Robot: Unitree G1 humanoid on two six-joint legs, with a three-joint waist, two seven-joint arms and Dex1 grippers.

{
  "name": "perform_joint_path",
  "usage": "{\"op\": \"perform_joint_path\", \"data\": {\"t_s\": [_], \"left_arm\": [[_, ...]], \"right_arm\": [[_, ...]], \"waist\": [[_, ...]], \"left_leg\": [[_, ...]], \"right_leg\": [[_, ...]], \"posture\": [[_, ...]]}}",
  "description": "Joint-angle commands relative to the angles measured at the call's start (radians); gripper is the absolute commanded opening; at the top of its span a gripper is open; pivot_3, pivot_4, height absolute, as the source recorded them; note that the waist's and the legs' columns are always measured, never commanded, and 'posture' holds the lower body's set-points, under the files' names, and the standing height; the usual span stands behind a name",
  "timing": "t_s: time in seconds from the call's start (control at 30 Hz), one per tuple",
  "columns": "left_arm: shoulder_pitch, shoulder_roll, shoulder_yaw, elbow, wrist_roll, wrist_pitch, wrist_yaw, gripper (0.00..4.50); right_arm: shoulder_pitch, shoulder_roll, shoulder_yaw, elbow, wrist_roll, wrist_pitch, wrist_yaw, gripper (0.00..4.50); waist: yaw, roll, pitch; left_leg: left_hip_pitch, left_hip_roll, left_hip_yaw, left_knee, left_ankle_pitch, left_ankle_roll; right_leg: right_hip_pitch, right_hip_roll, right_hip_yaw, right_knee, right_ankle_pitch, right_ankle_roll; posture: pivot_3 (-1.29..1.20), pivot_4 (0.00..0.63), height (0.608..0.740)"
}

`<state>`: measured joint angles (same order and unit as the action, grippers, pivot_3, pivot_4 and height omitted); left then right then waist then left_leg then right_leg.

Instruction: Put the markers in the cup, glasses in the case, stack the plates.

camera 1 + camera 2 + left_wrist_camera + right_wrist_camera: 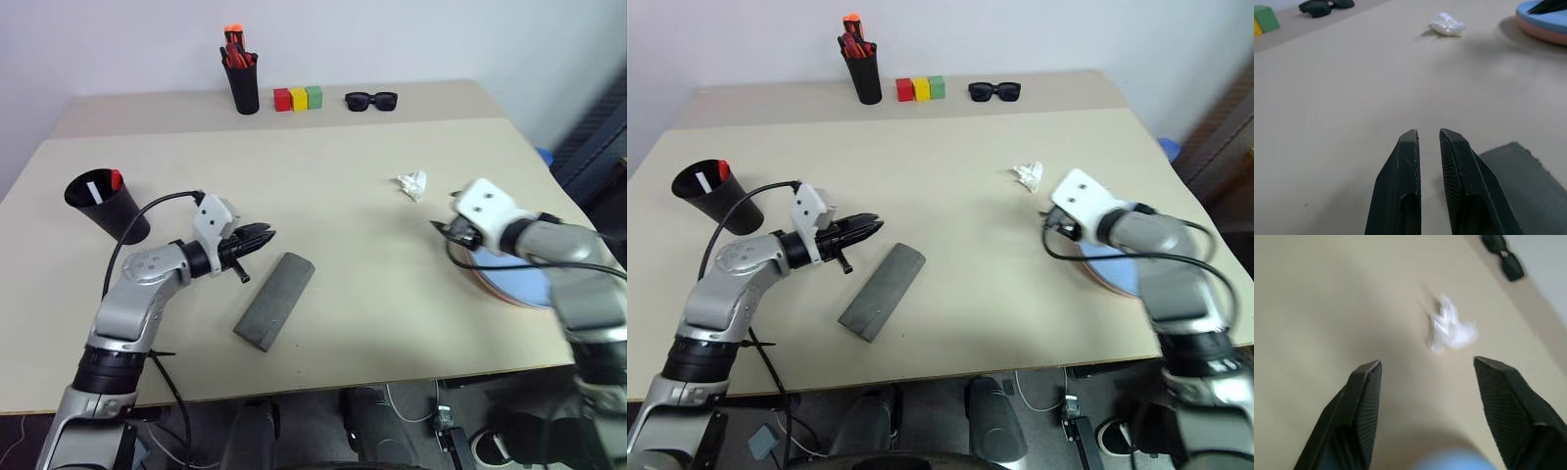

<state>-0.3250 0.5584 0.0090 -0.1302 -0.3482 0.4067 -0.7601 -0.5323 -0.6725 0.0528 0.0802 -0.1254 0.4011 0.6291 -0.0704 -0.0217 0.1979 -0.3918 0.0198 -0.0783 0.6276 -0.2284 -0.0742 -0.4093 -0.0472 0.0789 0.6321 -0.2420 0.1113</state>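
The black cup (106, 206) stands at the table's left with a red marker (116, 180) and a white marker (95, 189) inside it. The grey case (275, 300) lies closed near the front. The glasses are at the back. My left gripper (263, 237) hovers just left of the case's far end. Its fingers (1408, 161) are all but shut, with nothing between them. At the right, the light blue plate (519, 279) lies on the pink plate (1542, 35). My right gripper (1427, 363) is open and empty at the stack's left edge.
At the back stand a black pen holder (243, 83) with orange-tipped pens, three coloured blocks (298, 98) and black sunglasses (371, 100). A crumpled white paper (413, 184) lies just beyond the right gripper. The plates sit close to the table's right edge.
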Motion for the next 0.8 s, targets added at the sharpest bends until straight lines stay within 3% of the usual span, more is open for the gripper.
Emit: {"op": "perform_joint_path", "data": {"t_s": [0.03,0.23,0.33,0.43,0.47,0.53,0.57,0.67,0.8], "left_arm": [[0.028,0.015,0.056,-0.085,-0.013,0.008,0.030,0.63],[0.087,0.024,0.091,-0.152,-0.020,0.031,0.066,0.63],[0.105,0.024,0.098,-0.174,-0.024,0.038,0.080,0.63],[0.118,0.023,0.104,-0.191,-0.026,0.047,0.093,0.63],[0.119,0.023,0.104,-0.194,-0.027,0.048,0.095,0.63],[0.120,0.021,0.102,-0.187,-0.026,0.045,0.095,0.63],[0.118,0.019,0.099,-0.180,-0.024,0.042,0.094,0.63],[0.108,0.013,0.091,-0.163,-0.021,0.038,0.092,0.63],[0.073,0.000,0.073,-0.118,-0.014,0.024,0.082,0.63]], "right_arm": [[-0.161,0.073,0.042,0.325,-0.074,-0.133,-0.151,3.02],[-0.375,0.168,0.077,0.800,-0.121,-0.322,-0.312,3.02],[-0.434,0.189,0.082,0.934,-0.132,-0.376,-0.361,3.02],[-0.460,0.199,0.075,0.974,-0.127,-0.407,-0.367,1.85],[-0.462,0.199,0.072,0.977,-0.124,-0.414,-0.366,1.27],[-0.439,0.178,0.074,0.927,-0.133,-0.426,-0.374,0.20],[-0.425,0.166,0.074,0.896,-0.136,-0.429,-0.374,0.04],[-0.365,0.126,0.054,0.767,-0.122,-0.402,-0.342,0.04],[-0.163,-0.011,-0.022,0.348,-0.078,-0.263,-0.214,0.04]], "waist": [[0.003,0.000,0.000],[0.014,0.001,0.001],[0.010,0.001,0.001],[0.002,0.001,0.001],[0.001,0.001,0.001],[0.000,0.001,0.001],[-0.001,0.001,0.001],[0.000,0.001,0.001],[0.020,0.001,0.001]], "left_leg": [[0.000,0.000,0.000,0.000,0.000,0.000],[-0.001,-0.001,-0.001,-0.001,0.000,0.000],[-0.001,-0.001,-0.001,-0.002,0.000,0.000],[-0.001,-0.001,-0.001,-0.002,0.000,0.001],[-0.001,-0.001,-0.001,-0.002,0.000,0.001],[0.000,-0.001,-0.001,-0.002,0.000,0.001],[0.000,-0.001,-0.001,-0.002,0.000,0.001],[0.000,-0.001,-0.001,-0.002,0.000,0.001],[-0.001,-0.001,-0.002,-0.002,-0.001,0.001]], "right_leg": [[0.000,0.000,0.000,0.000,0.001,0.001],[0.000,-0.001,0.000,-0.001,0.001,0.002],[0.000,0.000,0.000,-0.001,0.001,0.002],[0.000,0.000,0.000,-0.001,0.001,0.002],[0.000,0.000,0.000,-0.001,0.001,0.003],[0.000,0.000,0.000,-0.001,0.001,0.003],[0.000,0.000,0.000,-0.001,0.001,0.003],[0.000,0.000,0.000,-0.001,0.001,0.003],[0.000,0.000,-0.001,-0.001,0.000,0.004]], "posture": [[0.00,0.150,0.740],[0.00,0.150,0.740],[0.00,0.150,0.740],[0.00,0.150,0.740],[0.00,0.150,0.740],[0.00,0.150,0.740],[0.00,0.150,0.740],[0.00,0.150,0.740],[0.00,0.150,0.740]]}}
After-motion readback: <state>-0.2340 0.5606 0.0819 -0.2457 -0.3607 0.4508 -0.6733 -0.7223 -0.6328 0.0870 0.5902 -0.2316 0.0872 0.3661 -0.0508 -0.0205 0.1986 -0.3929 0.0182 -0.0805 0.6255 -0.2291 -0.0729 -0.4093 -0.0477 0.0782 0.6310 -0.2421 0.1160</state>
